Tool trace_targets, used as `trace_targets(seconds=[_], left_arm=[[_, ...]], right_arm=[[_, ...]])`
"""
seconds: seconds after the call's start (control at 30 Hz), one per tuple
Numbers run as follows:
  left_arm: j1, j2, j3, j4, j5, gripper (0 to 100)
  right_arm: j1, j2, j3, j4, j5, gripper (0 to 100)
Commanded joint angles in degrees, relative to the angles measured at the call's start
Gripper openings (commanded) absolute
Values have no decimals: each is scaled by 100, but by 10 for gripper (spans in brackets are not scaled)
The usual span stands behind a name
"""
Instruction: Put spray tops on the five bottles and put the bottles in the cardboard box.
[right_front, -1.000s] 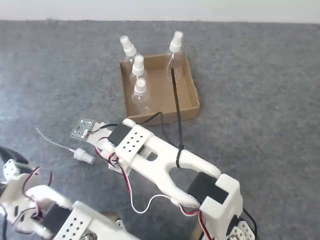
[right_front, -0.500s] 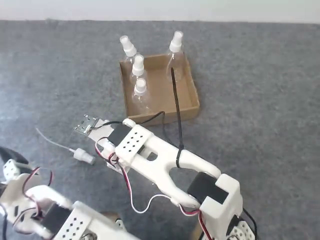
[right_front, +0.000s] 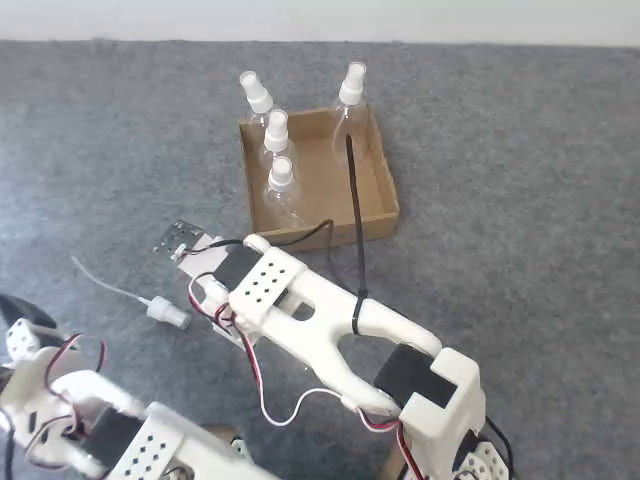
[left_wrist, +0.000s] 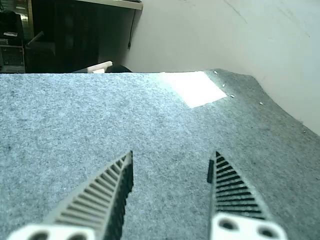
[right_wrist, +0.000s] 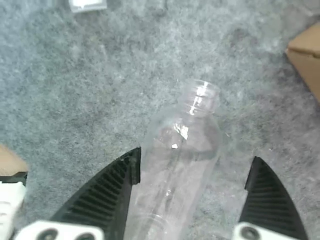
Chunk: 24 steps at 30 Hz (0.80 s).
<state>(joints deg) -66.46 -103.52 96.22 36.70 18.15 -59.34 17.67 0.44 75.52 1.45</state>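
- Right pincer (right_wrist: 195, 155) is spread wide, low over the grey table (right_front: 520, 200), with an uncapped bottle (right_wrist: 182, 145) lying between the fingers; nothing is clamped on it.
- The open neck points away from the wrist.
- Left pincer (left_wrist: 173, 153) is parted too, with bare felt between the toothed pads (left_wrist: 112, 185).
- Loose spray top (right_front: 168, 313) lies on the table with its thin tube trailing, near the right arm's tip.
- In the cardboard box (right_front: 330, 195), three capped bottles (right_front: 282, 190) stand upright.
- A fourth bottle (right_front: 257, 98) stands at the far corner; whether it is inside or just outside, I can't tell.
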Motion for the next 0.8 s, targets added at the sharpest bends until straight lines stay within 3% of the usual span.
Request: trace_targets(seconds=[0.0,0.2,0.4,0.77], left_arm=[[26,-88,-48,-167,70,231],[26,-88,-48,-167,70,231],[35,-88,-48,-158,70,231],[35,-88,-48,-158,70,231]], right_arm=[[57,-66,-352,119,-149,292],[31,-66,-352,57,-369,290],[31,-22,-308,-233,-396,222],[40,426,-668,66,-387,228]])
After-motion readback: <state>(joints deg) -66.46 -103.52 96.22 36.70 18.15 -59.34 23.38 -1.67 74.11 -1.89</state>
